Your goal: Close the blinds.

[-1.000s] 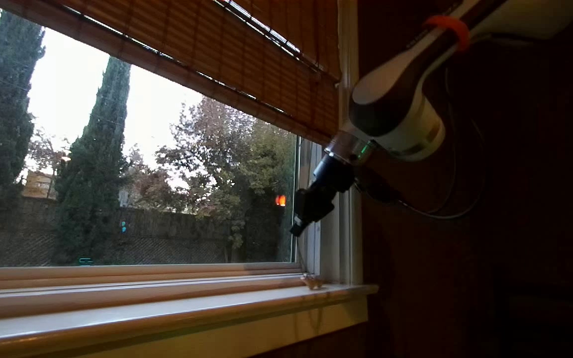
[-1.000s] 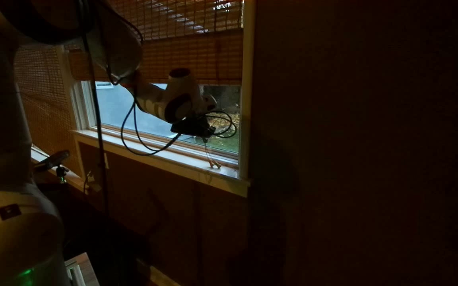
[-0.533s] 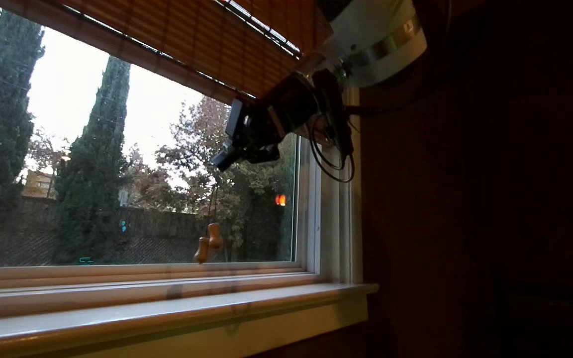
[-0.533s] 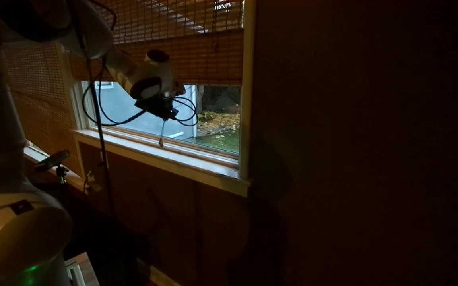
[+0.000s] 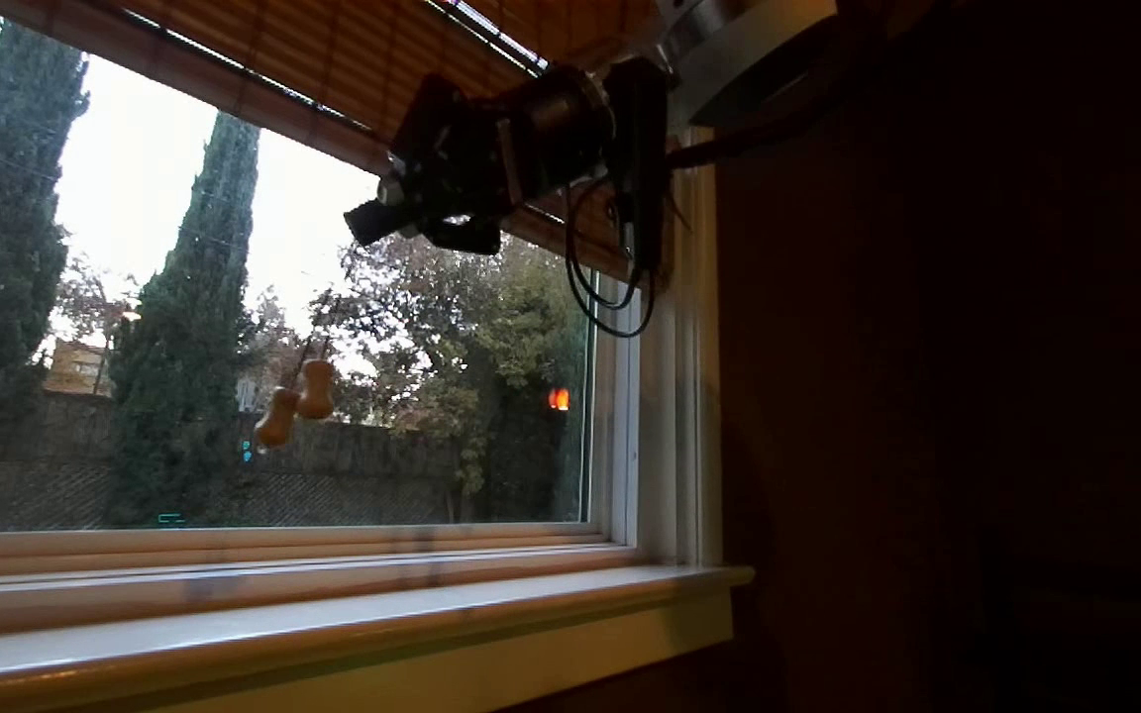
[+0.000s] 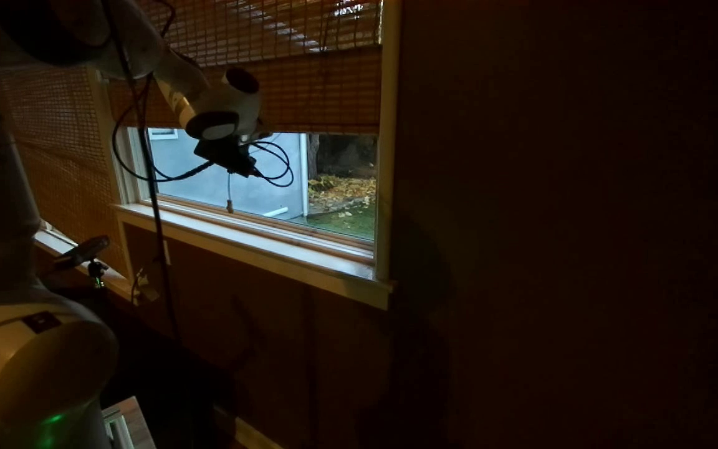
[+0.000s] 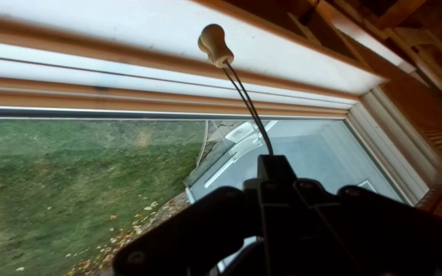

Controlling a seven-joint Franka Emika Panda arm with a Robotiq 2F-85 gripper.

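Observation:
The brown woven blinds (image 5: 263,54) cover the upper part of the window, also in another exterior view (image 6: 334,93). Their bottom edge hangs above a wide strip of bare glass. My gripper (image 7: 274,165) is shut on the thin dark pull cord (image 7: 249,101). Two strands come out at the fingertips. Wooden cord knobs (image 7: 215,46) hang at their ends, above the sill; two show in an exterior view (image 5: 315,388). The gripper also shows in both exterior views (image 5: 372,223) (image 6: 234,171), near the blinds' lower edge. Where the cord meets the blinds is hidden.
The window sill (image 5: 333,624) juts out below the glass. The pale window frame (image 6: 387,187) and a dark wall stand at one side. A loop of cable (image 5: 610,307) hangs from my wrist. A small device on a stand (image 6: 88,249) is near the arm's base.
My gripper has moved up and away from the window corner, swinging round, with the cord in it. The knobs have lifted off the sill and hang free. The blinds' bottom edge looks unchanged.

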